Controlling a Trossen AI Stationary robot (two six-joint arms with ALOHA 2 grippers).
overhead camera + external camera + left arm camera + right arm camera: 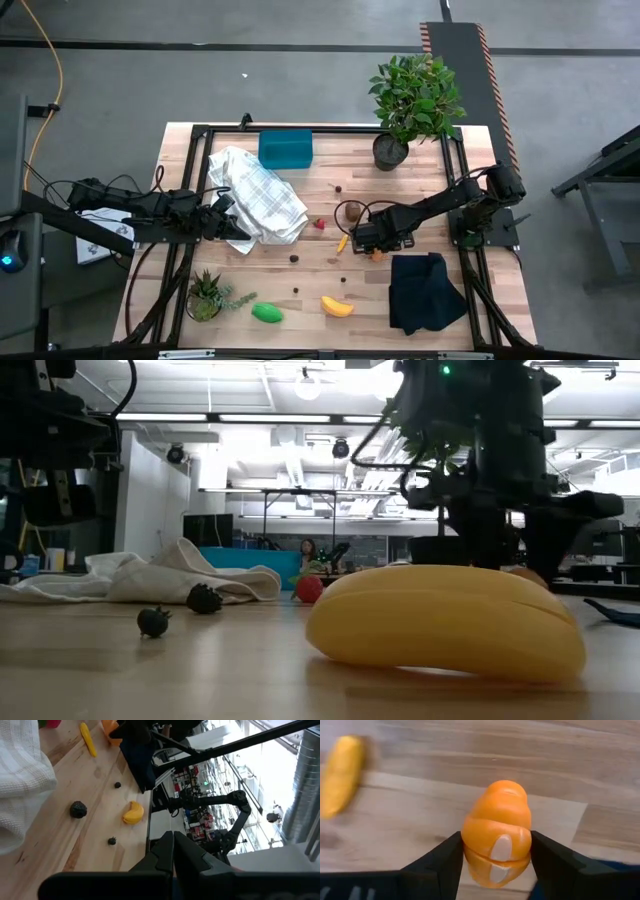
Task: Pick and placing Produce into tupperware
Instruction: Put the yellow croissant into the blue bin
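While the right gripper (374, 243) sits low mid-table, the teal tupperware (285, 149) waits well apart at the far edge. From table level, a glossy yellow banana (447, 622) fills the foreground. Left gripper (173, 854): clenched, empty. Right wrist: jaws grasp a smooth, lobed orange piece (496, 833); squeeze evenly before lifting.
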